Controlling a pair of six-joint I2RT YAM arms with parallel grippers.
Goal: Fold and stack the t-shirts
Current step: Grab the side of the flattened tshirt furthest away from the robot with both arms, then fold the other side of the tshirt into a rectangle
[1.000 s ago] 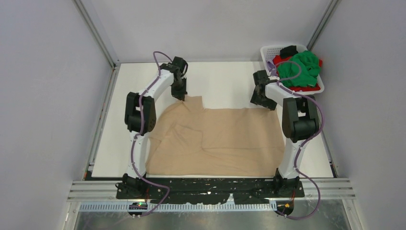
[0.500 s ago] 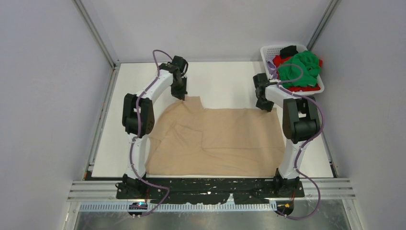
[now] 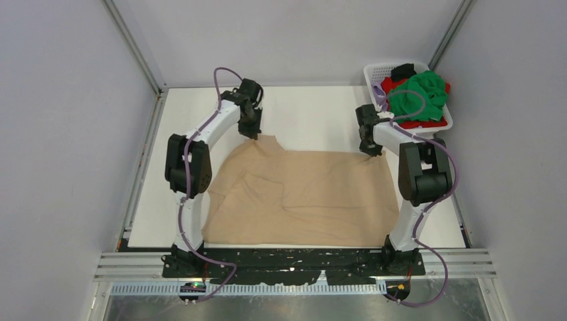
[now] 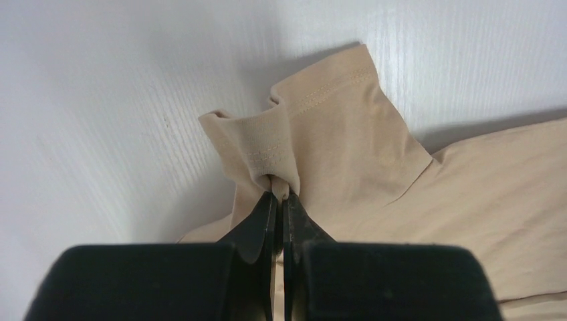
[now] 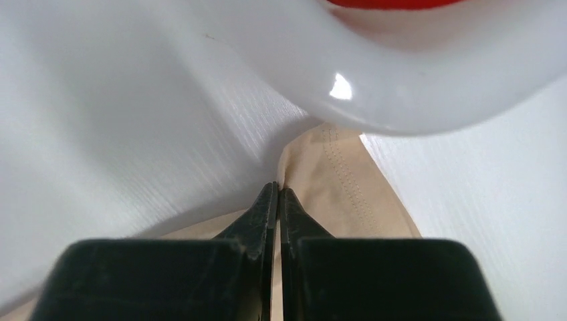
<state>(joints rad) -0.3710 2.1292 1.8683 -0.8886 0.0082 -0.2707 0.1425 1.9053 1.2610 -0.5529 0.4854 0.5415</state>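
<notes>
1. Between the two end effectors, the beige t-shirt [image 3: 301,194] lies spread on the bench [image 3: 314,114], soft and rumpled, and its near side is already folded in.
2. Left end effector [image 4: 281,194] is clamped on a bunched far corner. Right end effector [image 5: 279,190] is closed, apparently pinching the other far corner.
3. Just beyond the right one, the basket [image 3: 374,70] holds the green t-shirt [image 3: 418,93] and the red t-shirt [image 3: 428,124], both unfolded, so most of the job remains.

No writing, label, brand or number is legible on anything; pale specks on the black base rail [image 3: 294,262] may be mere scuffs.
</notes>
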